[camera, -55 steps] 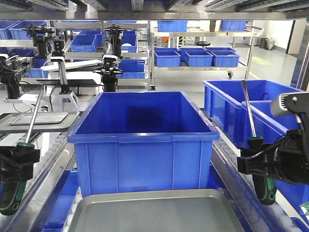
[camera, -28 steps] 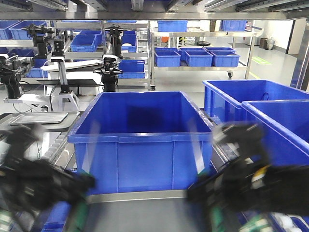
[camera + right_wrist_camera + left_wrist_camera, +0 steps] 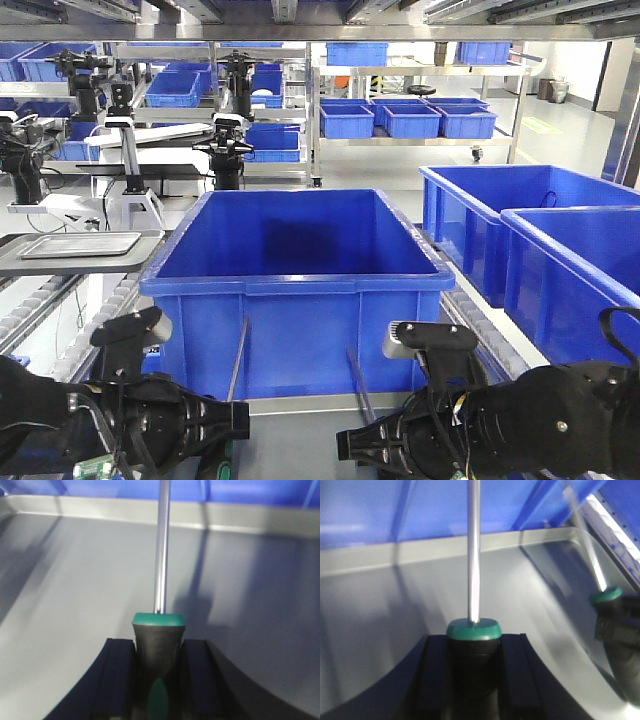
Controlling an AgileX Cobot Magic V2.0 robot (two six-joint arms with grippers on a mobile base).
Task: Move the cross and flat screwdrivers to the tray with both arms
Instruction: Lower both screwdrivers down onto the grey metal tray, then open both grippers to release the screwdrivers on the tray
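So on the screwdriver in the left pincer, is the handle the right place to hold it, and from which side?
Probably yes. The left pincer clamps the chunky black handle just under its green collar, one finger on each flank, coming from the side, across the handle. The left screwdriver has a thin, smooth shaft that would give little to grip; the thick handle fills the gap. It hangs over the tray.

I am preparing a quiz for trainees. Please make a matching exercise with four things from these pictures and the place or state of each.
Things:
1. left hand
2. right hand
3. grey tray
4. big blue bin

Places or states:
A. stands behind the tray
B. lies below both hands
C. shut on a screwdriver, with the other screwdriver in its camera view
D. shut on a screwdriver, alone in its camera view

Pairs: 1-C, 2-D, 3-B, 4-A
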